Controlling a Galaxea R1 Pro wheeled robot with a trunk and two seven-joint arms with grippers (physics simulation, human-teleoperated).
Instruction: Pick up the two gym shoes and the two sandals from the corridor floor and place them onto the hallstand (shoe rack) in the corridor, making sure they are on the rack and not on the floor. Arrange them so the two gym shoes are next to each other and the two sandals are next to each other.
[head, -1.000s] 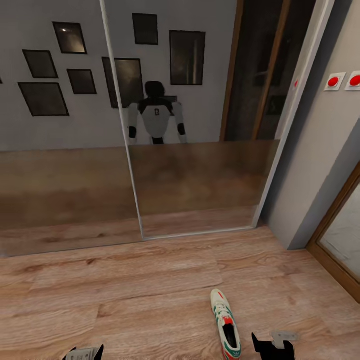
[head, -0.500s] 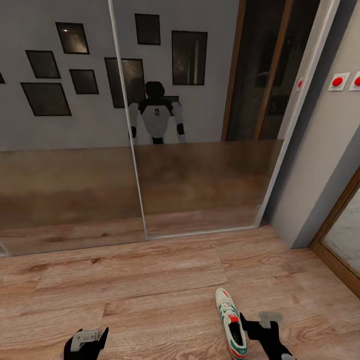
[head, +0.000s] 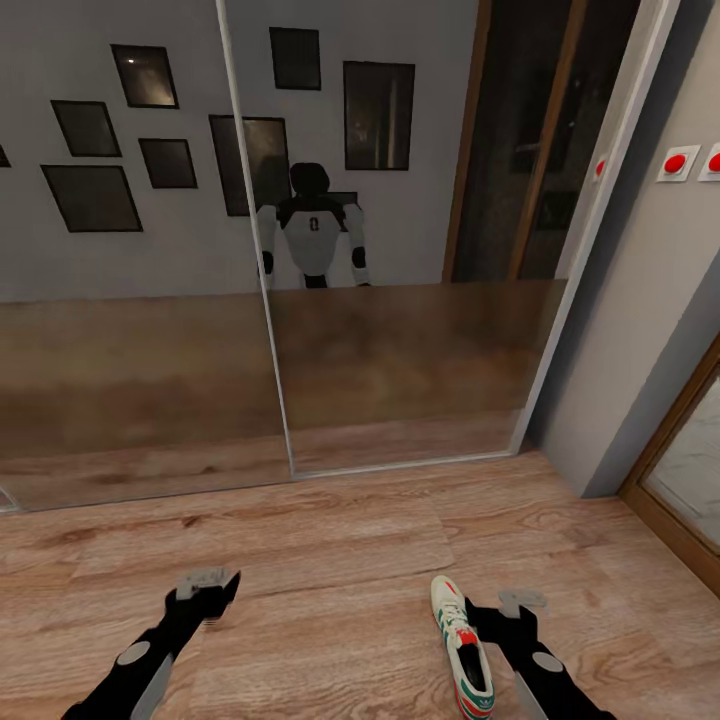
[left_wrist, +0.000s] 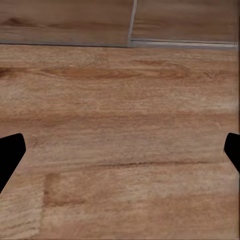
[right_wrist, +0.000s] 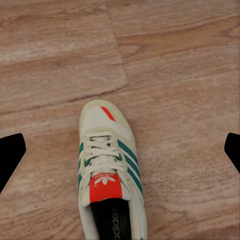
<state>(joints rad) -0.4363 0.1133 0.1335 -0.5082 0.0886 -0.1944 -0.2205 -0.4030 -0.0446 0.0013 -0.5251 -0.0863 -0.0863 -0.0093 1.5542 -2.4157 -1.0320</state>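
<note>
1. You have one gym shoe (head: 464, 645) on the floor (head: 330, 560), low and right of centre in the head view; the right wrist view (right_wrist: 107, 175) shows that same single shoe.
2. You have two tools: the left tool (head: 208, 584) at lower left and the right tool (head: 508, 610) at lower right, just beside the shoe.
3. You can count two mirror panels (head: 400, 300) ahead.
4. One robot reflection (head: 312, 228) stands in them.
5. Several dark frames (head: 376, 115) show on the reflected wall.
6. Two red round buttons (head: 675, 163) sit at upper right.
</note>
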